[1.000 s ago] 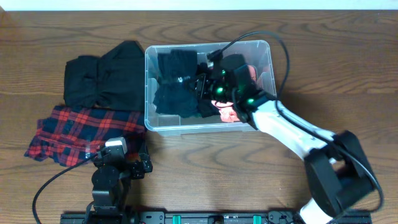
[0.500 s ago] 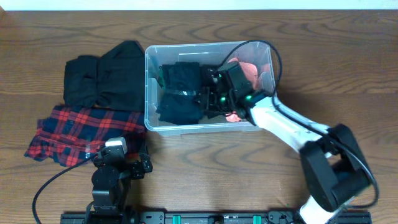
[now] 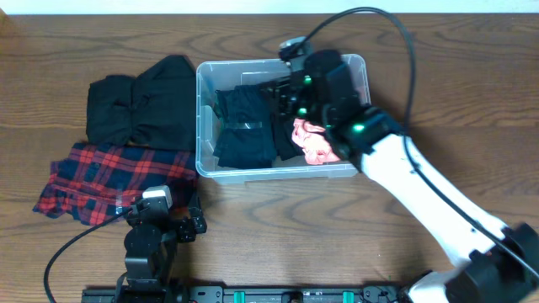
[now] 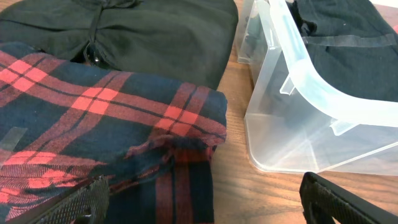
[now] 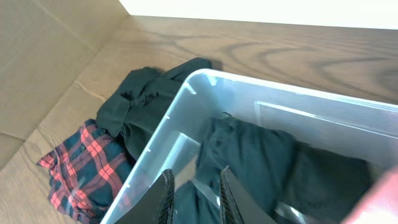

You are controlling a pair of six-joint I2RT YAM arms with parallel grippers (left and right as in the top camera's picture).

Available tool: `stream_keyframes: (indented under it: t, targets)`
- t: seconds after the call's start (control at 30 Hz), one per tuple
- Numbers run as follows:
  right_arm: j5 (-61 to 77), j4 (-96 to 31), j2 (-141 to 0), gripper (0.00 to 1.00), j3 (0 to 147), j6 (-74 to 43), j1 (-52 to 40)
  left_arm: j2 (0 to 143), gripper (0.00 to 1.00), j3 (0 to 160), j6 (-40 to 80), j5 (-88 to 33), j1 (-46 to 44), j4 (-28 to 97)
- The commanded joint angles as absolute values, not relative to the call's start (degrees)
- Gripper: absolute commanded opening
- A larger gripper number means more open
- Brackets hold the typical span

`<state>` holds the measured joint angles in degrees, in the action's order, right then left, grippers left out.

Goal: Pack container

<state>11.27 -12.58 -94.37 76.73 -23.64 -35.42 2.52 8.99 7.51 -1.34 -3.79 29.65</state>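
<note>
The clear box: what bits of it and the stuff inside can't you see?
- Container base: overhead, covered by the black clothes and pink cloth.
- Container's right end: overhead, behind the right arm.
- Pink cloth: right wrist view, only a blur at the corner.
- Container's far side: left wrist view, cut off by the frame edges.

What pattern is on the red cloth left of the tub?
The cloth is red and dark blue plaid, clearest in the left wrist view.
</note>
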Motion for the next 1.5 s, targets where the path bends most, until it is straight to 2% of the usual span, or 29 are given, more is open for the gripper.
stream_keyframes:
  t: [0.0, 0.17, 0.3, 0.37, 0.6, 0.7, 0.73, 0.77, 0.97, 1.13, 1.27, 1.47]
  targets:
    - [10.37, -11.09, -103.98, 0.22, 76.2, -25.28, -37.56, 2.48, 0.98, 8.16, 7.77, -1.52, -3.7, 29.67]
    - [14.2, -8.86, -114.96, 0.21, 76.2, -26.33, -37.93, 2.48, 0.98, 8.16, 7.77, -1.52, -3.7, 29.67]
    - [17.12, -8.8, -117.34, 0.25, 76.25, -26.04, -37.6, 2.48, 0.98, 8.16, 7.77, -1.52, -3.7, 29.67]
    - [20.01, -9.91, -115.42, 0.31, 76.9, -25.63, -36.95, 2.48, 0.98, 8.16, 7.77, -1.52, -3.7, 29.67]
    - [23.79, -19.35, -97.97, 0.65, 78.89, -23.29, -31.24, 2.48, 0.98, 8.16, 7.77, -1.52, -3.7, 29.67]
    - [23.79, -22.65, -89.36, 0.87, 78.89, -23.31, -25.98, 2.48, 0.98, 8.16, 7.77, -1.52, -3.7, 29.67]
    - [23.79, -24.18, -86.04, 0.97, 78.89, -23.62, -22.94, 2.48, 0.98, 8.16, 7.77, -1.52, -3.7, 29.67]
    - [23.83, -25.26, -84.07, 0.99, 78.89, -23.81, -20.88, 2.48, 0.98, 8.16, 7.77, -1.52, -3.7, 29.61]
    - [23.79, -35.83, -73.1, 0.99, 78.87, -25.28, -2.72, 2.48, 0.98, 8.14, 7.79, -1.54, -3.7, 29.32]
    - [23.79, -44.77, -71.46, 0.99, 78.87, -25.23, 10.44, 2.48, 0.98, 8.14, 7.79, -1.56, -3.7, 29.45]
    - [23.79, -49.58, -71.99, 0.99, 78.85, -25.23, 14.7, 2.48, 0.98, 8.12, 7.99, -1.67, -3.7, 27.97]
    - [23.79, -52.4, -72.18, 0.99, 78.85, -25.21, 15.57, 2.63, 0.98, 11.42, 8.29, -2.52, -3.7, 29.61]
